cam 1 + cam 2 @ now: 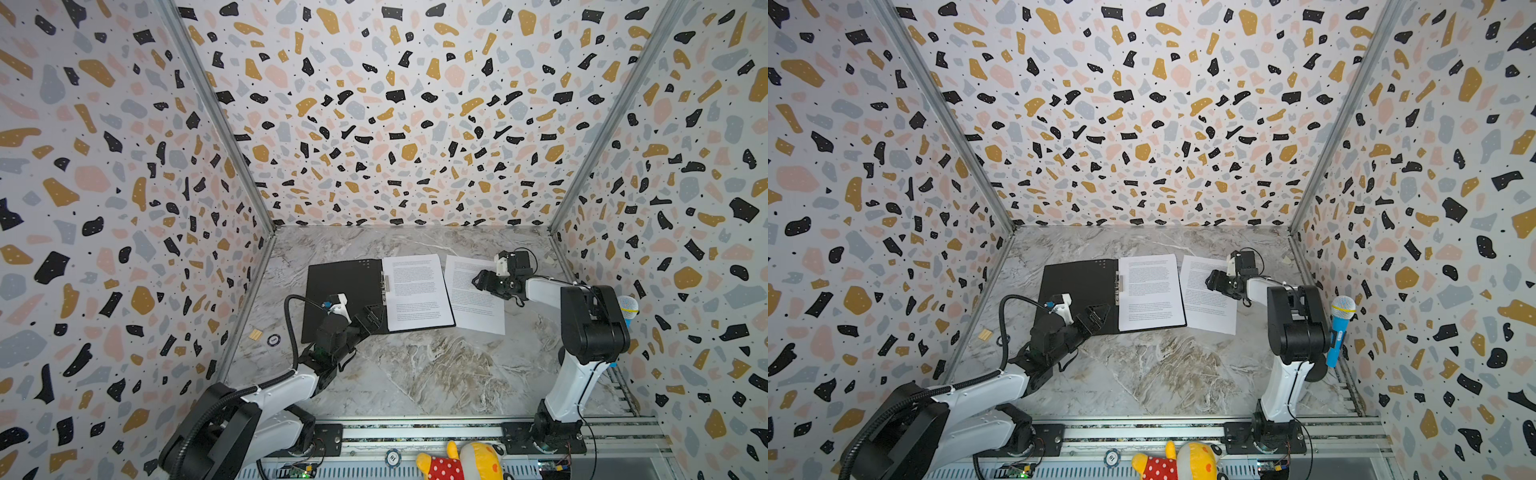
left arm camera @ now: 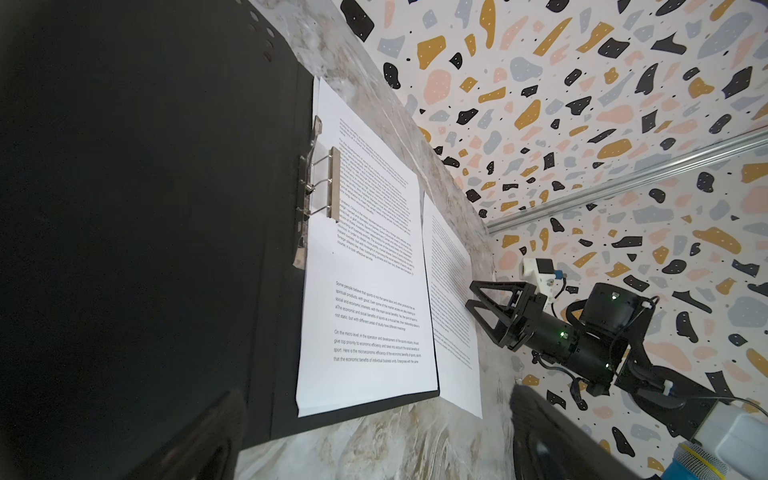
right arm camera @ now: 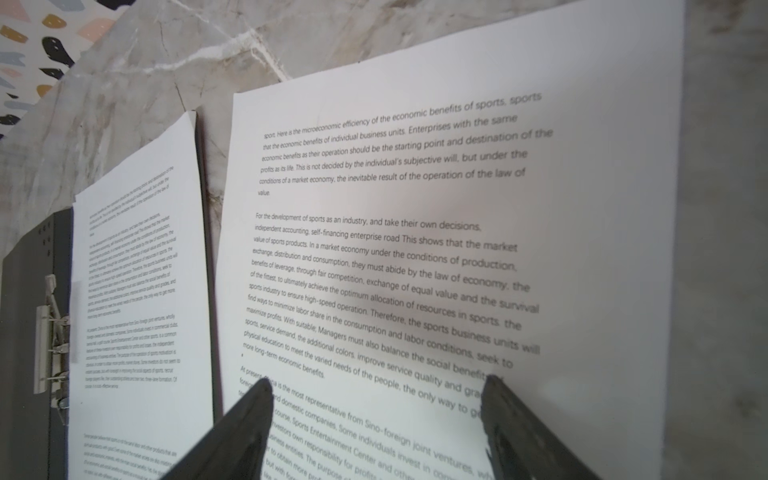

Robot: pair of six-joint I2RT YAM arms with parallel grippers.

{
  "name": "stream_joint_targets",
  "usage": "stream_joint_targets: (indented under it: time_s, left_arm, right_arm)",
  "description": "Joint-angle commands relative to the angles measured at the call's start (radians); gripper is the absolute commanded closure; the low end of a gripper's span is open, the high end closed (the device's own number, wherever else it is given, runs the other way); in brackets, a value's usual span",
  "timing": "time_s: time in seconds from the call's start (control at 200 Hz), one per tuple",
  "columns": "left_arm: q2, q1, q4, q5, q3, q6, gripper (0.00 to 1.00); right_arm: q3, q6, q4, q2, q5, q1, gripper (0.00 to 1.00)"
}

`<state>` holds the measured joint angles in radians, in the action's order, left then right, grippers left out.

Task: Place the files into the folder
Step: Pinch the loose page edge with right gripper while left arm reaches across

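- R gripper (image 1: 478,281), as I see it from the remote desk: jaws spread wide, nothing held, both fingers (image 3: 249,419) poised over the text of a loose sheet (image 3: 415,249). I can't tell if the tips touch the paper.
- R arm: elbow raised at the table's right side, forearm stretched leftward, wrist angled down at the sheet.
- L gripper (image 1: 375,317): jaws at full spread and empty, over the near edge of the folder (image 1: 340,291), close to the spine. Contact w/ the cover isn't clear to me.
- L arm: low, reaching fwd and rightward from the near-left base.
- Folder lies open and flat on the marble table (image 1: 415,374), black inside up, spine running near-to-far, metal clip (image 1: 385,284) on it.
- In the folder's right half: a text sheet (image 1: 415,291), long axis along the spine, head of the text toward the back wall, clip bar over its left margin.
- Loose sheet sits on the table just beside the folder's right edge, outside it. Its long axis also runs near-to-far, turned slightly so the near end fans rightward.
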<state>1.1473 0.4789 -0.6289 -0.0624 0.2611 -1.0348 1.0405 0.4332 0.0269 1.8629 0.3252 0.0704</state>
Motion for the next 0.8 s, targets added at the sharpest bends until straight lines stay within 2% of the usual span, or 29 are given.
stream_joint_targets:
  time_s: [0.0,0.2,0.365,0.511,0.686,0.791]
  left_arm:
    - [-0.015,0.011,-0.009,0.006,0.046,0.032,0.01]
    - [0.038,0.087,0.025,0.028,0.134,0.078,0.01]
    - [0.16,0.146,0.022,0.001,0.256,0.118,0.0]
    - [0.319,0.205,0.065,-0.069,0.446,0.205,0.0]
    - [0.522,0.297,0.187,-0.134,0.716,0.332,0.0]
    - [0.634,0.322,0.245,-0.165,0.846,0.382,0.0]
  right_arm:
    - [-0.091,0.032,-0.042,-0.054,-0.009,-0.015,0.2]
    - [-0.264,0.05,0.023,-0.171,-0.025,-0.067,0.2]
    - [-0.36,0.049,0.046,-0.263,-0.019,-0.142,0.2]
    - [-0.394,0.038,0.04,-0.317,0.001,-0.186,0.19]
    - [-0.414,0.033,0.036,-0.394,0.047,-0.189,0.19]
    - [-0.415,0.026,0.019,-0.457,0.056,-0.19,0.19]
